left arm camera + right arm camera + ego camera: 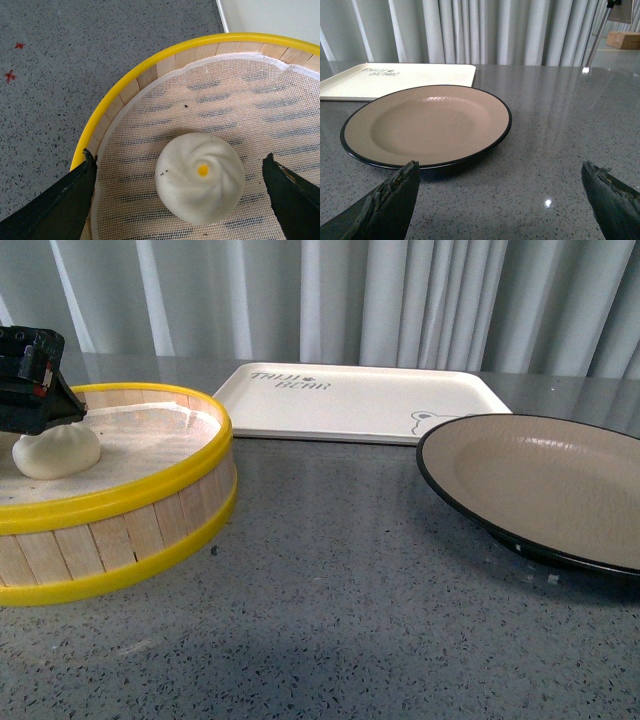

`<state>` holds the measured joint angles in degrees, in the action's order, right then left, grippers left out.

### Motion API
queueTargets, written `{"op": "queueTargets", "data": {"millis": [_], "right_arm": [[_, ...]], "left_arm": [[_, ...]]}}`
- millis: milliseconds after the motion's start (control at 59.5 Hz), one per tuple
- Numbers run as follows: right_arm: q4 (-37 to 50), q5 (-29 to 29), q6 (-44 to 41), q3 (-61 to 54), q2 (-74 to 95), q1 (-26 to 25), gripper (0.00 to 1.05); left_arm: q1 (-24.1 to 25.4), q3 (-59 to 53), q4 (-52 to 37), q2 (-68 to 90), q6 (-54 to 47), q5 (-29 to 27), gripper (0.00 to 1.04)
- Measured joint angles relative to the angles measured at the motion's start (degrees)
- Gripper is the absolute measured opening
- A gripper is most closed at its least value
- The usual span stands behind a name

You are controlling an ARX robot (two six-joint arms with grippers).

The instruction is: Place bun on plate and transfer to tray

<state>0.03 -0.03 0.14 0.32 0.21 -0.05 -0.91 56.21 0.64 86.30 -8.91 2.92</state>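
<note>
So the bun sits in the steamer basket on the left of the tabletop, the plate over on the right, the tray behind and between them.

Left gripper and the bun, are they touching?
Apart. The left wrist view shows the open left gripper straddling the bun, with bare steamer mesh visible between each finger and it.

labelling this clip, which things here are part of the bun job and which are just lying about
In the job: bun, plate, tray, left gripper open at the bun.
Lying about: steamer basket (only holds the bun), curtain, cardboard box.
</note>
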Motion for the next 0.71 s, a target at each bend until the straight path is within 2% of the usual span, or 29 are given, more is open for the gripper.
{"op": "queueTargets", "data": {"millis": [706], "right_arm": [[0.0,0.0,0.0,0.0,0.0,0.0,0.96]], "left_arm": [[-2.7,-1.6,-3.0,1.2,-3.0,-2.3,0.98]]}}
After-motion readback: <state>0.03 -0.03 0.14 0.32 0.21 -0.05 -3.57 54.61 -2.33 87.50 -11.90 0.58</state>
